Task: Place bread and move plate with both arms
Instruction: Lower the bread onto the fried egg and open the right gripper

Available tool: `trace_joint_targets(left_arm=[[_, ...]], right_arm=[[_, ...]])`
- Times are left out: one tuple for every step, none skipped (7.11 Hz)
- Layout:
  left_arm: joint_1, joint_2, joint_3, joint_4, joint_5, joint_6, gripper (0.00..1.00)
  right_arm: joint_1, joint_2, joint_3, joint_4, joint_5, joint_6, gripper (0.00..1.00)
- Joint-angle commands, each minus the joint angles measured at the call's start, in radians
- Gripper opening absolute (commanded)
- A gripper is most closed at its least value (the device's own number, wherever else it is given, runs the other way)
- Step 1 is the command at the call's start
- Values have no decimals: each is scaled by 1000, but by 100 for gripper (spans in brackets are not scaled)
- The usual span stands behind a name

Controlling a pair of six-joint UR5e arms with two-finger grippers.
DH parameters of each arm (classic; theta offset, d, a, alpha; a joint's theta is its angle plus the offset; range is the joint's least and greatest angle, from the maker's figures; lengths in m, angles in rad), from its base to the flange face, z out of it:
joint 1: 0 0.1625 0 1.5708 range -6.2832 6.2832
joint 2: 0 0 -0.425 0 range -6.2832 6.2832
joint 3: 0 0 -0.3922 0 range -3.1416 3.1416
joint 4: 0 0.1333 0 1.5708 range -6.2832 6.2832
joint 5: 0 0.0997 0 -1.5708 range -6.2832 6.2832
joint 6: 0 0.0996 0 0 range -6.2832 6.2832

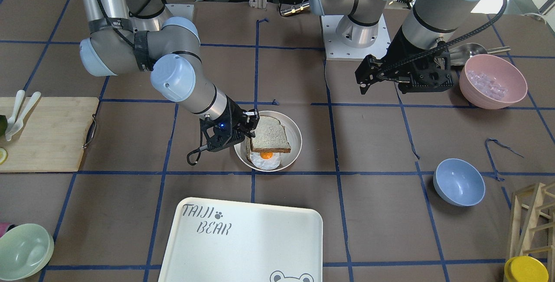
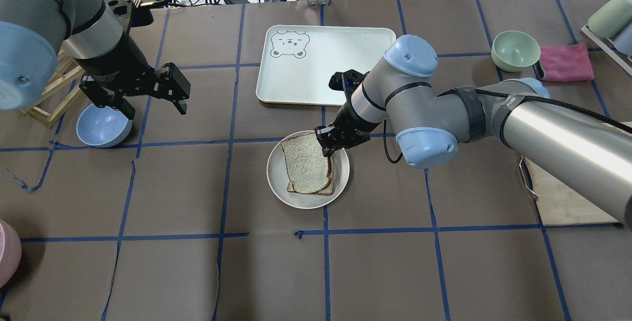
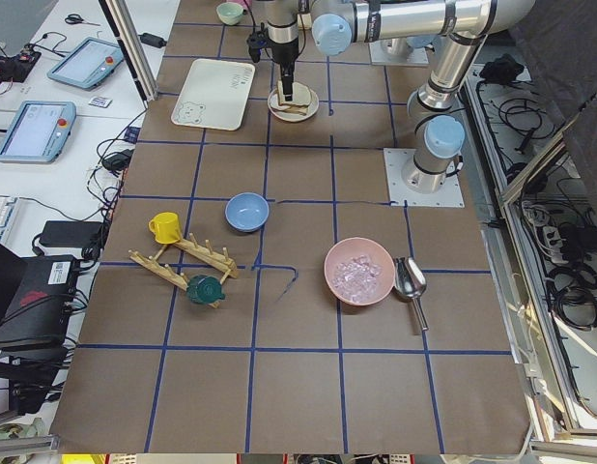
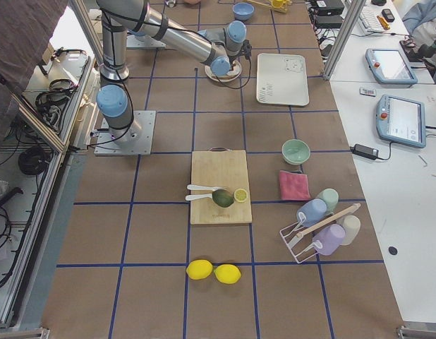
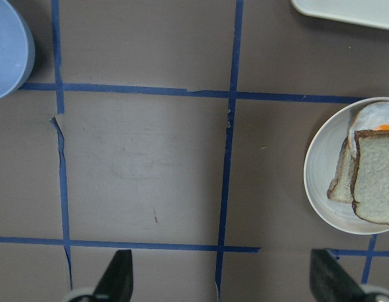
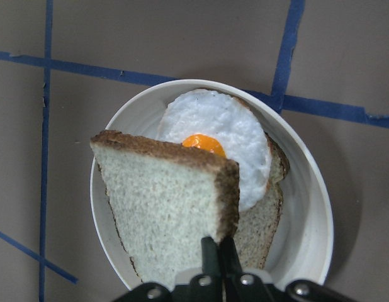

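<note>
Right fingers (image 6: pixel 210 255) together, left fingers (image 5: pixel 116 277) apart.

on the bench (image 1: pixel 373 143): two arms, the left arm (image 1: pixel 438 8) and the right arm (image 1: pixel 190 86), and two end effectors, the left end effector (image 1: pixel 363 76) and the right end effector (image 6: pixel 218 248). one plate (image 1: pixel 295 143). two bread slices, an upper slice (image 1: pixel 269 136) and a lower slice (image 6: pixel 260 233). one fried egg (image 6: pixel 232 132). one tray (image 1: pixel 260 238). three bowls: a blue bowl (image 1: pixel 458 182), a pink bowl (image 1: pixel 494 80) and a green bowl (image 1: pixel 26 251). one cutting board (image 1: pixel 47 134). two white spoons (image 1: pixel 16 108). two whole lemons (image 4: pixel 200 269). one lemon slice (image 4: pixel 240 195). one pink cloth (image 4: pixel 293 185). one metal scoop (image 3: pixel 412 280). two racks, a wooden rack (image 3: pixel 183 256) and a wire rack (image 4: pixel 303 236). six cups: four (image 4: pixel 329 238) on the wire rack, two (image 3: pixel 164 227) on the wooden rack.
</note>
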State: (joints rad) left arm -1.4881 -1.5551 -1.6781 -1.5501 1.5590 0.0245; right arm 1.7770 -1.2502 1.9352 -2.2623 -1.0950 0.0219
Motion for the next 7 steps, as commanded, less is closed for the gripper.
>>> trace_joint_targets(left_arm=[[0, -2, 0, 2, -10, 0, 100], [-1, -2, 0, 2, -10, 0, 100], [-1, -2, 0, 2, -10, 0, 100], [-1, -2, 1, 5, -11, -12, 100], [-1, -2, 0, 5, -10, -12, 100], [0, -12, -3, -5, -11, -15, 100], [0, -28, -3, -1, 1, -3, 100]], right_arm=[[1, 20, 11, -36, -2, 0, 0], [4, 21, 11, -37, -3, -5, 0], [9, 20, 10, -45, -3, 12, 20], [9, 18, 8, -46, -3, 21, 43], [9, 17, 7, -55, -15, 16, 69], [6, 8, -11, -100, -64, 16, 100], [4, 3, -77, -50, -135, 10, 100]])
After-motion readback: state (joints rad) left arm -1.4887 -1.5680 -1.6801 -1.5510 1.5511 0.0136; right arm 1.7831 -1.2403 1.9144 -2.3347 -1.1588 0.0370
